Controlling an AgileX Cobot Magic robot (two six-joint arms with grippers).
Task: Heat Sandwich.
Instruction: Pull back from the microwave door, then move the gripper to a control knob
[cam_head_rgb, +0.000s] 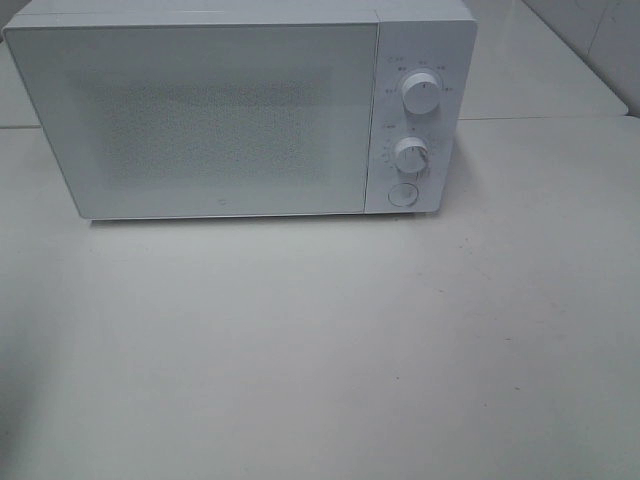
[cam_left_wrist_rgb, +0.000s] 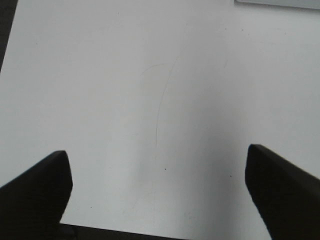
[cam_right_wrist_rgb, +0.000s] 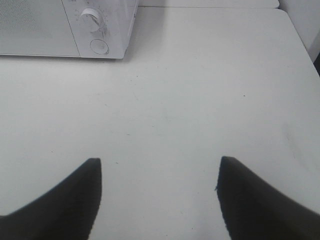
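A white microwave (cam_head_rgb: 240, 110) stands at the back of the table with its door shut. Two round knobs (cam_head_rgb: 421, 92) and a round button (cam_head_rgb: 403, 195) sit on its right panel. Its lower right corner also shows in the right wrist view (cam_right_wrist_rgb: 75, 30). The sandwich and its pink plate are out of view. Neither gripper shows in the exterior high view. My left gripper (cam_left_wrist_rgb: 157, 182) is open and empty over bare table. My right gripper (cam_right_wrist_rgb: 159, 192) is open and empty over bare table, in front and to the right of the microwave.
The white table (cam_head_rgb: 320, 350) stretches in front of the microwave. Its left edge shows in the left wrist view (cam_left_wrist_rgb: 9, 40). A seam (cam_head_rgb: 545, 118) runs across the table behind the microwave on the right.
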